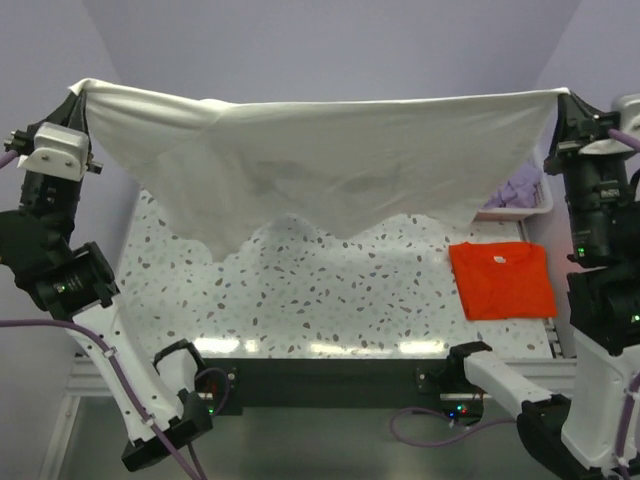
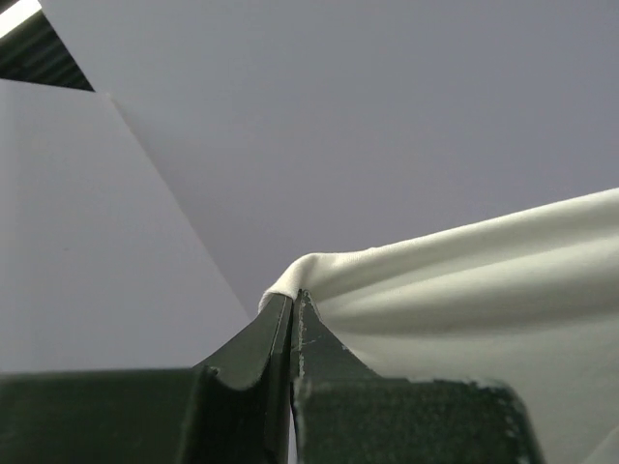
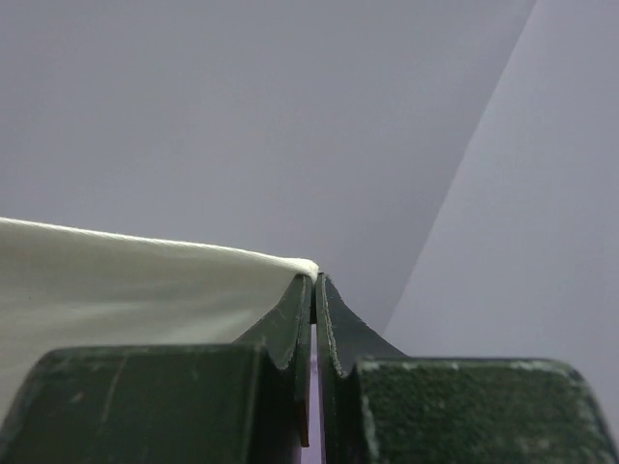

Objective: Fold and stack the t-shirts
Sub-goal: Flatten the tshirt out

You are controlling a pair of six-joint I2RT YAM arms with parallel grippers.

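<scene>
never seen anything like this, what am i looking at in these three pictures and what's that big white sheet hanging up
This is a robot: a left arm and a right arm bolted at the near edge of a speckled white table. The wide picture comes from a fixed camera above and behind the arms. The other two come from a camera on each wrist, looking along that arm's dark fingers. The sheet is a large cream-white cloth t-shirt. The left tool and the right tool are each shut on a top corner, holding it stretched in the air above the table. On the table at the right lies a folded orange-red t-shirt. Behind it stands a white plastic basket with lavender cloth in it.
</scene>
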